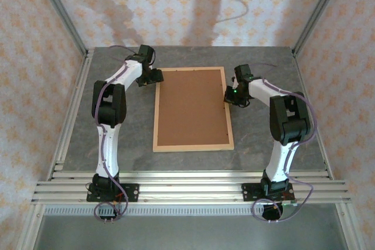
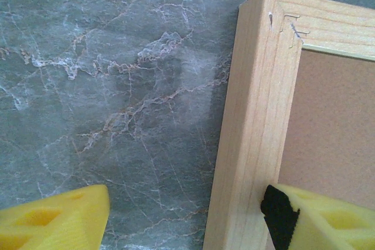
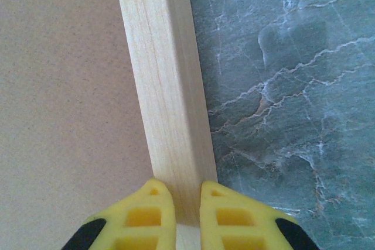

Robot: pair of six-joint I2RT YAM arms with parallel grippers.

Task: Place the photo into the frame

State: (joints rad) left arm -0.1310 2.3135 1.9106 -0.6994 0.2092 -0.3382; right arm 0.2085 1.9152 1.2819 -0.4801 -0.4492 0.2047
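**Top view.** Frame [image 1: 193, 147] lies flat at centre of table [image 1: 135, 144], long sides running 12 to 6. Brown backing [image 1: 191, 106] faces up and fills the inside of the wood border. L gripper [image 1: 151, 78] sits at the frame's 11 o'clock corner. R gripper [image 1: 230, 95] sits at the frame's long edge, approx. 2 o'clock. Both arm bases are at 6. Finger state can't be read at this res.

**L wrist view.** The frame [image 2: 249, 115] corner is at 1 o'clock, with its rail running down to 6. There are small metal fasteners at the mitre joint. Backing [image 2: 334, 121] lies at 3 to 4, and marbled table [image 2: 117, 86] takes the 9 o'clock half. L gripper [image 2: 187, 203] has its fingers wide apart. One yellow finger [image 2: 58, 218] is at 7 over bare table, well off the rail. The other is at 5, over the rail's inner edge and the backing, black pad showing. The rail passes between them and nothing is clamped.

**R wrist view.** A frame [image 3: 167, 86] rail runs 12 to 6, with backing [image 3: 64, 86] at 9 and table [image 3: 281, 86] at 3. R gripper [image 3: 183, 188] is at 6, above the rail. Its fingers [image 3: 140, 218] are drawn nearly together with only a narrow slit between the tips. The rail is wider than that slit, so they aren't clamped on it. Can't tell whether the tips touch the wood.
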